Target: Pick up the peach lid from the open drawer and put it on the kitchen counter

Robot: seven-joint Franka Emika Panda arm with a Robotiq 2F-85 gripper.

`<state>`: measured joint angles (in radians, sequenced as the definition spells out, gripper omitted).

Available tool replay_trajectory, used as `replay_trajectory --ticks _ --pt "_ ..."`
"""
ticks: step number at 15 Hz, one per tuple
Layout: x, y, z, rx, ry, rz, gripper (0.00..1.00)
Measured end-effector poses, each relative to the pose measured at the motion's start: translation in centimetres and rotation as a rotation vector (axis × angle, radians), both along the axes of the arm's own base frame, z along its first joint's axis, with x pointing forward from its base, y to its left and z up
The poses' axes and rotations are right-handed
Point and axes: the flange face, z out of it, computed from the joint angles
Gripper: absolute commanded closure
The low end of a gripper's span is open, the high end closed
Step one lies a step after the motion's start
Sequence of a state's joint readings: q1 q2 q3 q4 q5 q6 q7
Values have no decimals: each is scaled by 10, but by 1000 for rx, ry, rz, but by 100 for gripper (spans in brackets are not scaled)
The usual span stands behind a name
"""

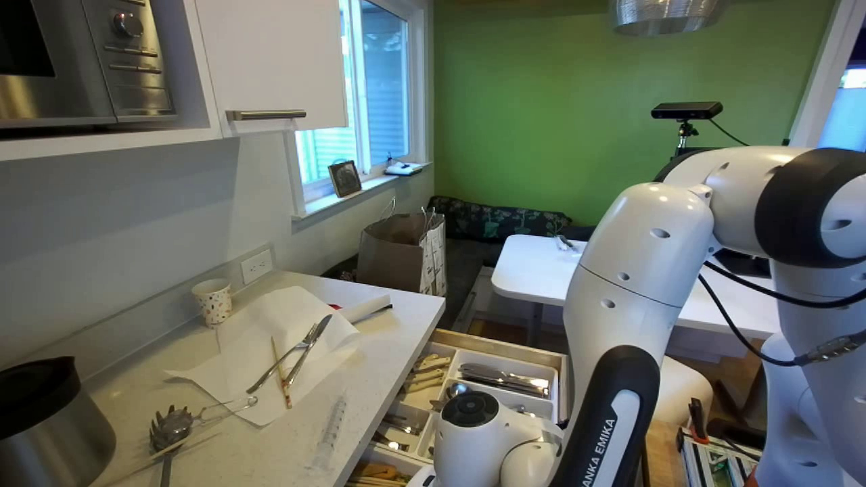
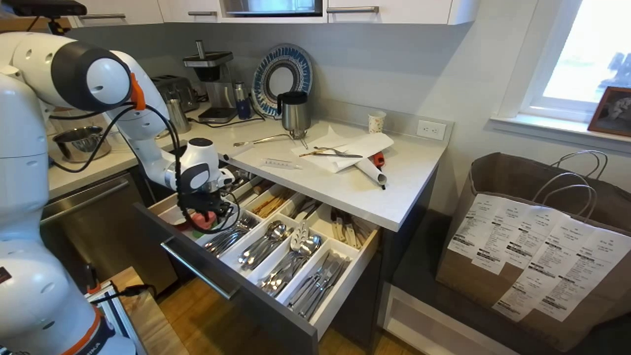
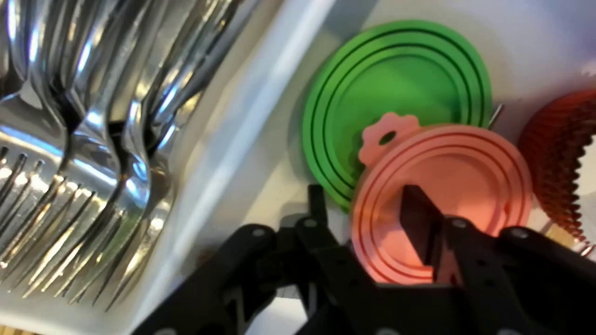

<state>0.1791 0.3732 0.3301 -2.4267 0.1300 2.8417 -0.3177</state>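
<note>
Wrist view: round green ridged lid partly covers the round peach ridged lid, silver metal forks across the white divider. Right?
Overlap's reversed: the wrist view shows the round peach ridged lid partly covering the round green ridged lid. The silver metal forks are across the white divider, as you say.

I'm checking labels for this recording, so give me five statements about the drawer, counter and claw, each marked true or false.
1. The peach lid overlaps the green lid. True.
2. The claw is shut. False: the claw's fingers stand apart.
3. A speckled cup stands on the kitchen counter. True.
4. The peach lid lies on the kitchen counter. False: it is in the open drawer.
5. A white divider separates the forks from the peach lid. True.
</note>
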Motion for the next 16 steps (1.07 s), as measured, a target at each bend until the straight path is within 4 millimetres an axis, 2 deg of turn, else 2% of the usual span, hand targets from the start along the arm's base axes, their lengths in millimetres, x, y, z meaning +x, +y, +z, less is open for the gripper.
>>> replay_trajectory --ticks 2,4,5,9,16 --pt "0 5 3 6 -1 6 100" --pt "1 8 6 14 -6 8 100" --pt "1 10 7 20 -5 7 97" --pt "-2 19 18 54 4 -8 97" --pt "-9 27 73 165 -16 -55 97"
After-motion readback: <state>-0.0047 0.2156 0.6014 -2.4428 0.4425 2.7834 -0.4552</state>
